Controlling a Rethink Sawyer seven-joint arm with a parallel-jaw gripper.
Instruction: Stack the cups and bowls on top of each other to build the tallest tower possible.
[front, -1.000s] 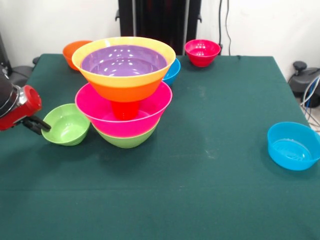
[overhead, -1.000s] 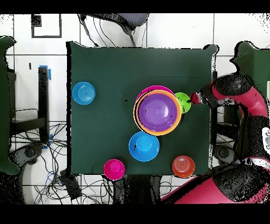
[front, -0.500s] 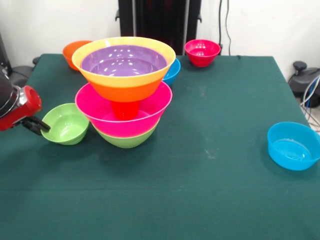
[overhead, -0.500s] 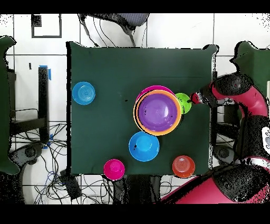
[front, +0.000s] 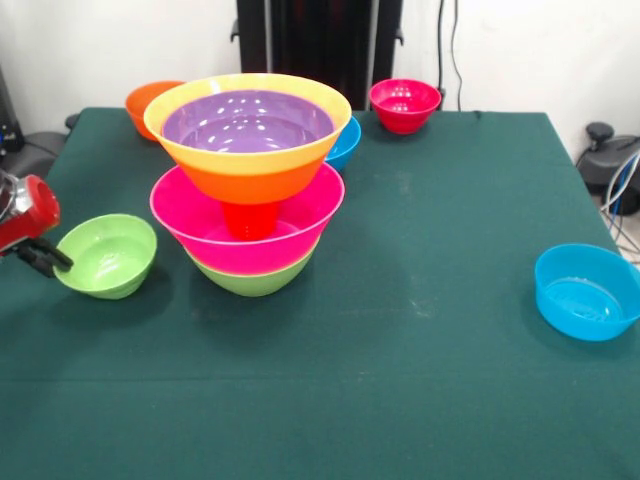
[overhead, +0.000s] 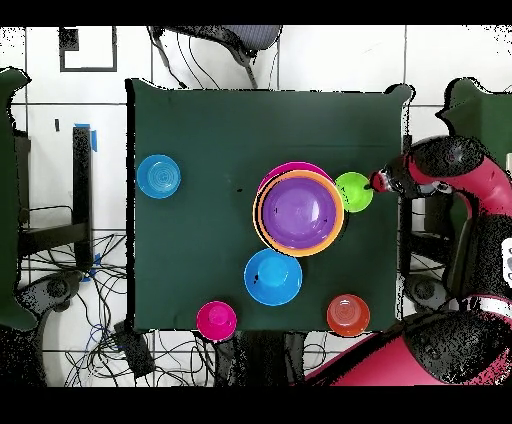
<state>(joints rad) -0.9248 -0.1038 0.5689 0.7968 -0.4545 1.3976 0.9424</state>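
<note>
No readable writing or brands anywhere. Small green bowl (front: 106, 256) dragged out toward 9 o'clock since 0.5 s ago, now clear of the tower (front: 248, 180) instead of tucked against it. Gripper (front: 38, 259) at that bowl's outer rim at 9 o'clock; can't tell finger spread or whether gripping. Tower unchanged at table centre-left: green base, pink, orange cup (front: 250, 219), large orange bowl (front: 248, 135) with purple nested inside. Blue bowl (front: 586, 292) at 3 o'clock, red bowl (front: 404, 105) at 1 o'clock, both empty.
</note>
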